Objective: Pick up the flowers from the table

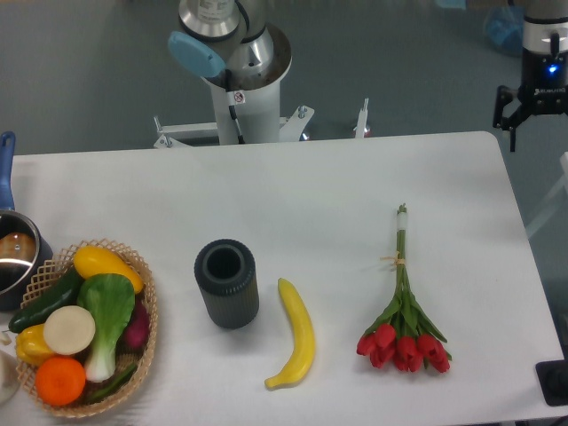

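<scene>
Single fixed camera, high above the table's (pixel 293 191) near edge, looking steeply down and across toward the arm base (pixel 240 84) at upper centre. Mid-distance; whole tabletop nearly fits, left and bottom edges cropped.

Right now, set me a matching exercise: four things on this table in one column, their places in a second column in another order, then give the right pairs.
Things:
1. flowers
2. banana
3. dark cylinder
4. basket

Places:
A. far left of the table, full of vegetables
B. right part of the table, red heads toward the near edge
C. standing upright, just left of the banana
D. lying between the cylinder and the flowers

Pairs: 1-B, 2-D, 3-C, 4-A
</scene>
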Controlling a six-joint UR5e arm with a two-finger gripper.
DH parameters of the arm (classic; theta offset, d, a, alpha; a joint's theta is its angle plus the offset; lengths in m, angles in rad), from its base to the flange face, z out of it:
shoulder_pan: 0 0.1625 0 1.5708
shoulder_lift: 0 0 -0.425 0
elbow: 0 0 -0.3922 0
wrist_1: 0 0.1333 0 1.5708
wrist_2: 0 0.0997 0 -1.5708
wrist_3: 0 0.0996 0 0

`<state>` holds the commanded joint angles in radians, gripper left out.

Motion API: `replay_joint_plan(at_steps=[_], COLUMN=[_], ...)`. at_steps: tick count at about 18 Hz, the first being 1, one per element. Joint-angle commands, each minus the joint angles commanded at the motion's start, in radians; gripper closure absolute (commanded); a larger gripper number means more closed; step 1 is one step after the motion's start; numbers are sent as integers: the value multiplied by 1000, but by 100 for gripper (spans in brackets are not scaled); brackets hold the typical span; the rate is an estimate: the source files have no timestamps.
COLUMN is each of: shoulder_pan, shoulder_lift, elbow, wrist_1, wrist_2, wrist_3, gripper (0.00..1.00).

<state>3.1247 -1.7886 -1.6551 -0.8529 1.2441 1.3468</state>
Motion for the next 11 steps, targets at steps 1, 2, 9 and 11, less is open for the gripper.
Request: replay_joint_plan(at_steps=[1, 2, 9, 11], shoulder_pan=[2, 2, -5, -6], shoulder_lift=[0, 0, -3, -3], elbow=[2, 2, -35, -46], wrist_1=[0, 0, -9, -9], wrist_2=[-2, 0, -15, -57], wrist_3=[0, 3, 0, -2], gripper=[0, 0, 0, 0])
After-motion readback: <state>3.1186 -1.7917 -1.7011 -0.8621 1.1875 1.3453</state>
